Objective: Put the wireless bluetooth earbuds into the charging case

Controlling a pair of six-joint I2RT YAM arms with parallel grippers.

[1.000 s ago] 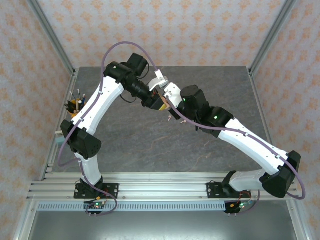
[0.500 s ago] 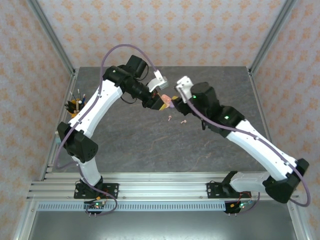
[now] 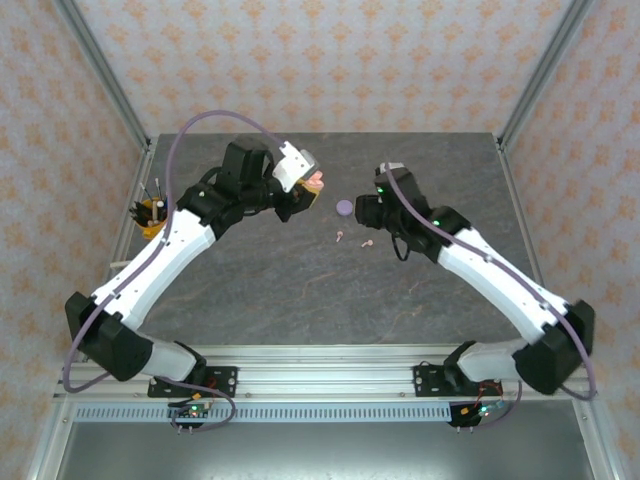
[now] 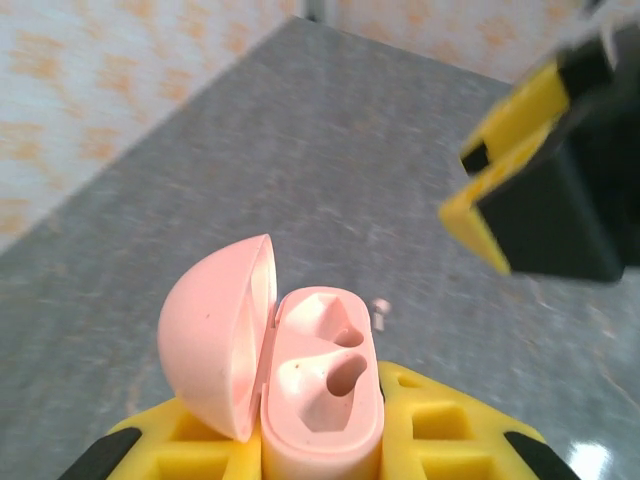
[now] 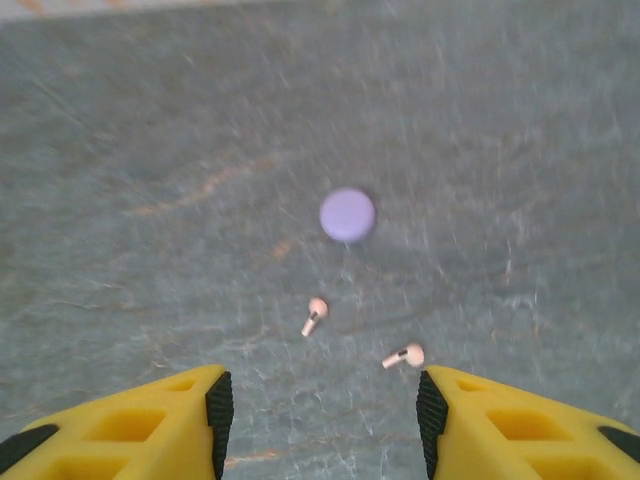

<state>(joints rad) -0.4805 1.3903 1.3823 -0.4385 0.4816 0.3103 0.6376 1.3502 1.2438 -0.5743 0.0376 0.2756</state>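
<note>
Left end effector [image 3: 305,192]: pressed together on the pink case [image 4: 322,390], one yellow finger on each side of its lower half; it hung above the far half of the bench [image 3: 250,290], a little left of the middle.
Pink case: held off the bench with its opening turned up; its lid [image 4: 213,335] was swung open to the left on its hinge, and the two hollow sockets in the body were in plain sight.
Right end effector [image 5: 320,400]: spread apart, nothing between its yellow fingers; it hovered above the bench right of the middle, pointing toward the lilac case [image 5: 347,215] and apart from it.
Lilac case: a small round disc, closed, lying flat on the bench in the far half near the middle, between the two end effectors.
First earbud [image 5: 314,316]: pale pink, lying on the bench just on the near-edge side of the lilac case, close to it without touching.
Second earbud [image 5: 405,355]: pale pink, lying on the bench a little to the right of the first and slightly closer to the near edge; the two lay apart.
Cup of pens [image 3: 152,212]: stood at the left edge of the bench, well apart from the cases and earbuds.
</note>
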